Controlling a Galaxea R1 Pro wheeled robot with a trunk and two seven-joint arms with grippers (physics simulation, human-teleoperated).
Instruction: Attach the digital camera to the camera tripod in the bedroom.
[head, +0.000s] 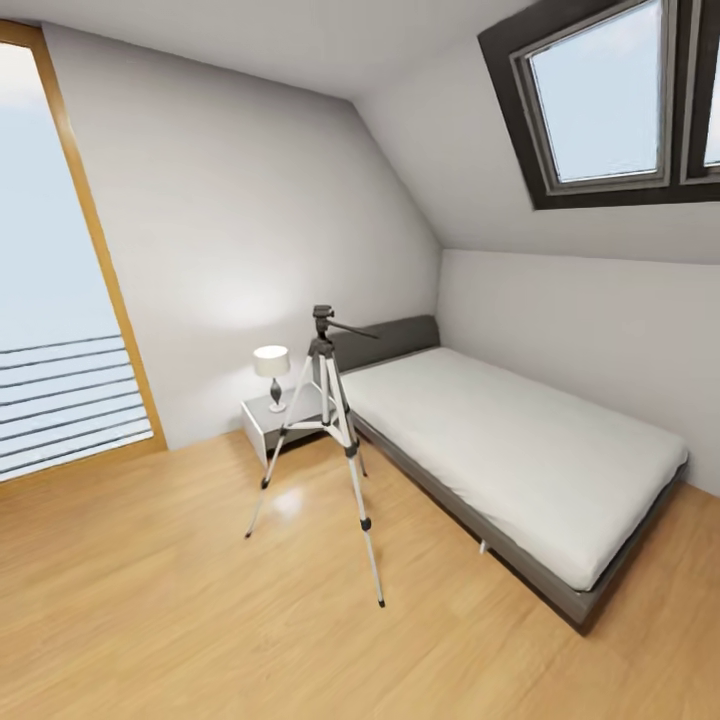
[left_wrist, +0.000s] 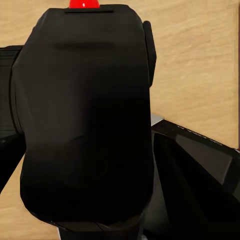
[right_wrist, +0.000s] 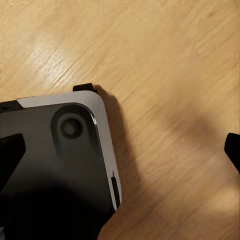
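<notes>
Fingers of the left gripper (left_wrist: 75, 125) clamp the digital camera (left_wrist: 85, 125), whose chunky black body sits between them in the left wrist view, a dark finger (left_wrist: 9, 90) showing at one flank and the bright red button (left_wrist: 83, 4) at the body's far end. Beyond the held camera lies light wood floor (left_wrist: 200, 60), with a dark part of the robot's base (left_wrist: 200, 170) below.

Fingertips of the right gripper (right_wrist: 120, 155) stand wide apart and hold nothing: one black tip (right_wrist: 10, 155) shows at one edge of the right wrist view, the other (right_wrist: 233, 150) at the opposite edge. Between them are bare floor and a rounded black-and-white corner of the base (right_wrist: 65, 160).

From the head camera, the camera tripod (head: 325, 440) stands upright on the bedroom floor, its three silver-white legs spread, its black head and pan handle bare. It is just beside the grey-framed white bed (head: 520, 450), with a nightstand (head: 275, 420) and lamp (head: 272, 372) behind it. A tall wood-framed window (head: 60, 280) fills the left wall; a skylight (head: 610, 95) is set in the sloped ceiling.
</notes>
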